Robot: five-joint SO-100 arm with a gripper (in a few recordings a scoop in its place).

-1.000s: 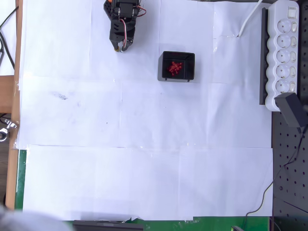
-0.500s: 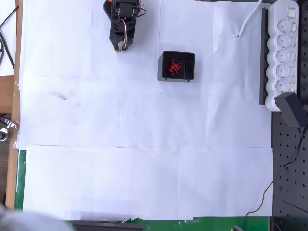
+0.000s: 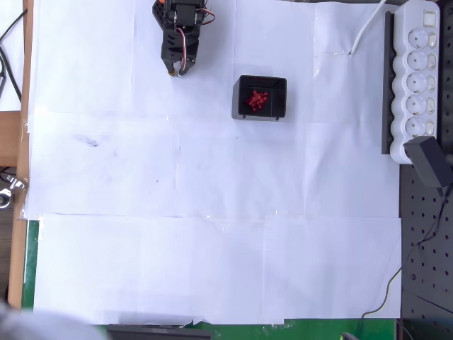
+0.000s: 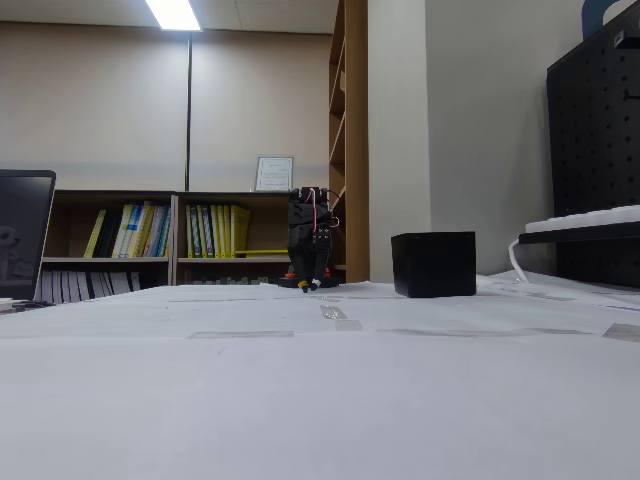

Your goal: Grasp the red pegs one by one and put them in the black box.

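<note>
In the fixed view the black box [image 4: 433,263] is hiding its contents behind its wall. In the overhead view the red pegs [image 3: 256,100] are clumping too tightly to count, and the gripper [image 3: 178,69] is showing too small to read its jaws.

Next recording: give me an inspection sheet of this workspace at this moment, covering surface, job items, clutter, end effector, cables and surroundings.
Surface: white paper sheets taped over the table; a faint smudge toward the left in the overhead view.
Job items: black box upright on the paper; red pegs clustered inside it. No pegs seen loose on the paper.
Clutter: white power strip at the right edge, with a black adapter below it.
End effector: folded back near the arm's base, left of the box, apart from it; open or shut cannot be told.
Cables: white lead running to the strip; thin cable over the black pegboard.
Surroundings: bookshelves and a wall behind, in the fixed view.
</note>
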